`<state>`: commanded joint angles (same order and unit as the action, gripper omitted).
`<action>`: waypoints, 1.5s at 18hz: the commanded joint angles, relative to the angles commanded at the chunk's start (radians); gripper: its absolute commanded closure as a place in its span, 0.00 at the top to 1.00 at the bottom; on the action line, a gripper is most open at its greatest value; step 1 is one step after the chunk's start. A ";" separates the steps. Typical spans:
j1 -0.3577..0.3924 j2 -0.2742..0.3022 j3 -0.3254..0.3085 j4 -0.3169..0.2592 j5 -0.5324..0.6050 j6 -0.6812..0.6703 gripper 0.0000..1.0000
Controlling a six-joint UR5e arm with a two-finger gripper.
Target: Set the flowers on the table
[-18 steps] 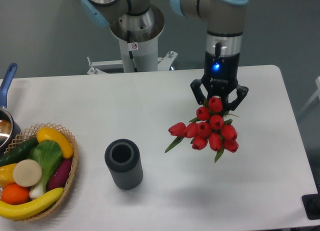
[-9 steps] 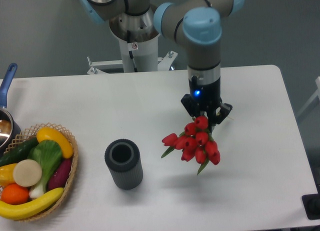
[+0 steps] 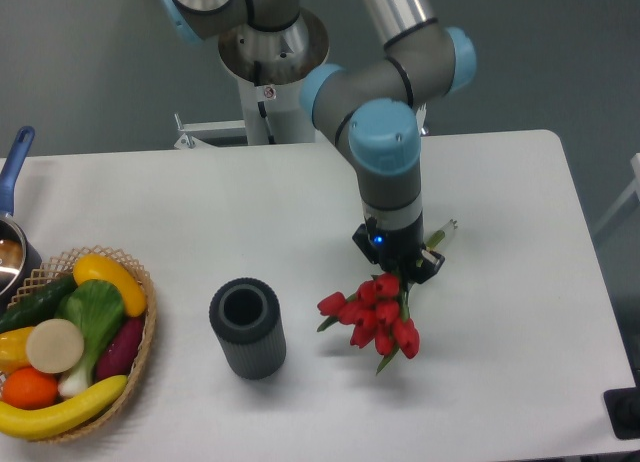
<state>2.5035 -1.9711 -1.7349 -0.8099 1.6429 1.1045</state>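
The flowers (image 3: 372, 314), red tulips with green leaves, hang low over the white table (image 3: 520, 312), right of centre. A pale stem end (image 3: 444, 231) sticks out behind the arm. My gripper (image 3: 397, 265) points down and is shut on the bunch just above the blooms. The stems are mostly hidden by the gripper. I cannot tell whether the blooms touch the tabletop.
A dark grey ribbed vase (image 3: 247, 327) stands upright left of the flowers. A wicker basket (image 3: 141, 352) of fruit and vegetables sits at the front left edge. A pot with a blue handle (image 3: 14, 167) is at the far left. The robot base (image 3: 268, 72) stands behind the table.
The gripper has moved left and down toward the table with the flowers, and the arm has folded lower over them. The vase and basket have not moved.
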 joint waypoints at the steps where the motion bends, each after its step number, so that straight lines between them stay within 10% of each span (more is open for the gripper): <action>1: -0.008 -0.015 0.005 0.002 0.002 0.005 0.32; 7: -0.023 -0.045 0.015 0.002 0.000 0.005 0.38; 10: -0.023 -0.043 0.047 0.009 -0.002 0.043 1.00; 27: 0.089 0.238 0.087 -0.047 -0.170 0.040 1.00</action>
<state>2.5922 -1.7336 -1.6475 -0.8573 1.4727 1.1441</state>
